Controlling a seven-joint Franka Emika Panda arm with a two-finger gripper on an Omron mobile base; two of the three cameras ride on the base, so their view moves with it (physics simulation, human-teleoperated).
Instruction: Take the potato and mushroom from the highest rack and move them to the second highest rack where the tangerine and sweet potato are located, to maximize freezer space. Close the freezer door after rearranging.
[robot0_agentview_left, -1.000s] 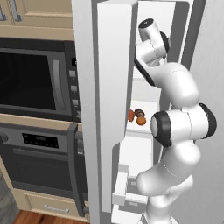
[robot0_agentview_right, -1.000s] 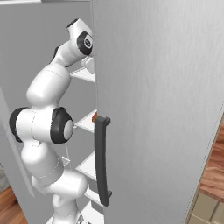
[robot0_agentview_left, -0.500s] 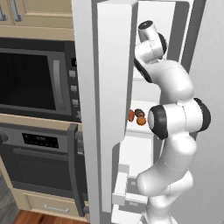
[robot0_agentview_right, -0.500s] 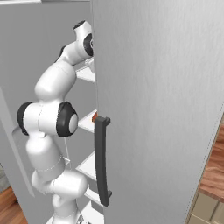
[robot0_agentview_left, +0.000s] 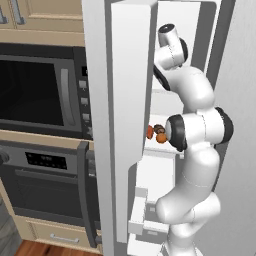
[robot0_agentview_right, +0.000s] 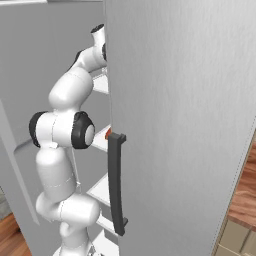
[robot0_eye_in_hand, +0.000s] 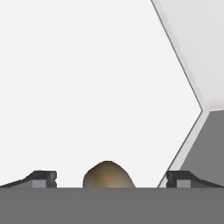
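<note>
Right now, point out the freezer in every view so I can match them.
Left base view: the freezer is the open white compartment right of centre, behind the arm.
Right base view: its white shelves show at left centre, past the arm.
Hand view: its white top shelf spreads across the left and centre, with the potato at the bottom.
Shared landmark: the arm's dark elbow joint in both base views.
</note>
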